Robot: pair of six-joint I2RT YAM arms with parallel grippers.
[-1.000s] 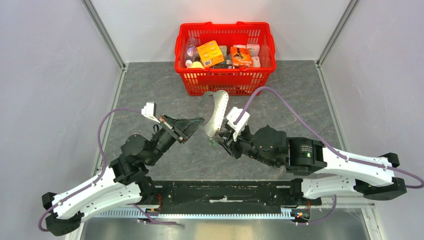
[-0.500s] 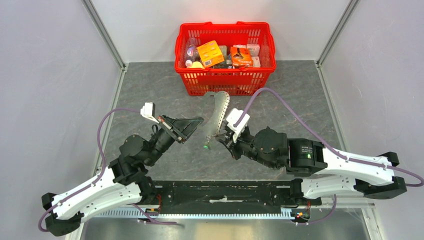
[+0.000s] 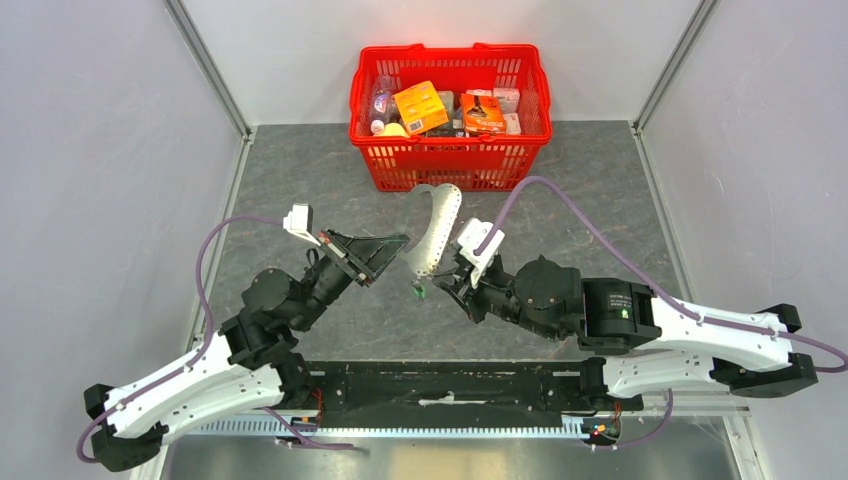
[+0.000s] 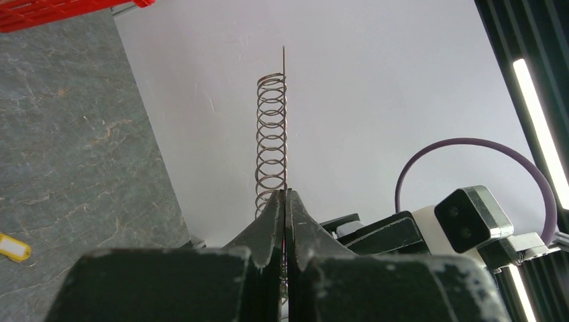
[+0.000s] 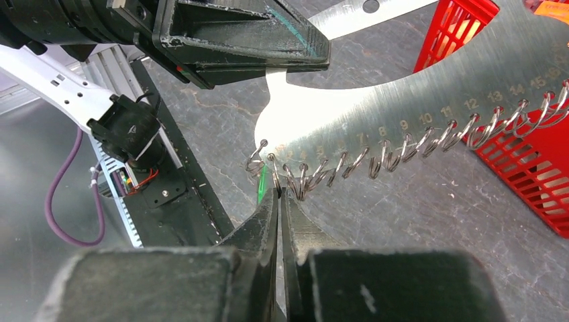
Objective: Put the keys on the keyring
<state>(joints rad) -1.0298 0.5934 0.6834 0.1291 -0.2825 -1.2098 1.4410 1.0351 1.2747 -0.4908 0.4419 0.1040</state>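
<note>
From above, the red basket (image 3: 450, 165) sits at 12 o'clock on the grey table (image 3: 300, 180). The print on the boxes inside it is too small to read. At centre the left gripper (image 3: 400, 243) is clamped on the keyring (image 3: 435, 225), a curved metal plate held off the table. Its wire coil is hard to make out here. The green key (image 3: 418, 291) is a speck at the plate's 6 o'clock end, beside the right gripper (image 3: 440, 282), whose jaws point left at the plate's lower end.

The left wrist view sees the plate edge-on, a thin line pinched between closed fingers, with the coil rising toward 12 o'clock. Only here does the yellow key (image 4: 13, 247) appear, lying on the table at 8 o'clock, at the frame's edge.

The right wrist view alone shows engraved numbers, 8 to 15, along the plate's holed edge. The right jaws are closed, with their tips at the coil's end loops. I cannot tell whether they pinch anything. The green key is a sliver behind one finger.
</note>
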